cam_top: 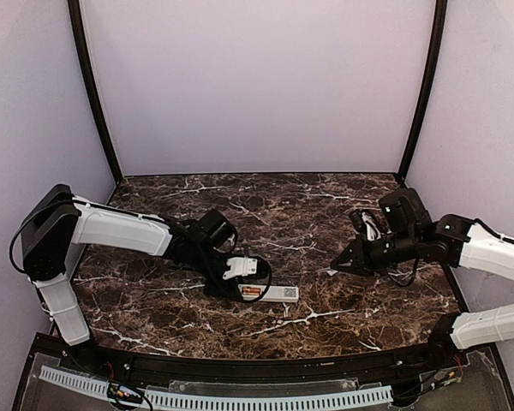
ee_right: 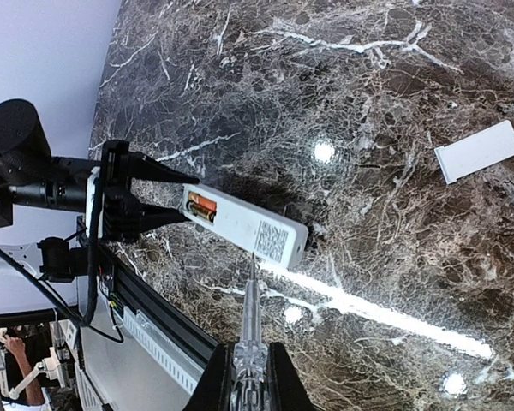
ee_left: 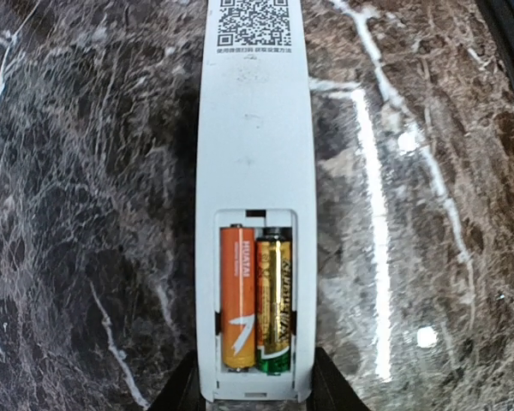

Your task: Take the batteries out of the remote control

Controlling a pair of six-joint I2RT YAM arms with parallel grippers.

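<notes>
Pinching the battery end of the remote control (ee_left: 255, 128) across its narrow sides, the left tool (ee_left: 255, 396) moves the handset back-up across the bench (ee_left: 86, 171). The batteries (ee_left: 238, 295), one orange and one gold-green, lie side by side in the uncovered recess just ahead of its fingers. They look light, rigid and smooth, and would probably roll once free. They fill the recess wall to wall, so a fingertip would find no purchase; levering up one end seems the way in. The plastic handset would likely skate on the glossy stone without that clamp. The right tool (ee_right: 251, 381) is closed on a thin clear stick (ee_right: 251, 317), whose tip is near the remote's coded end. The white cover (ee_right: 478, 151) lies well apart. The bench's near rail runs close by the remote; open stone lies beyond.
</notes>
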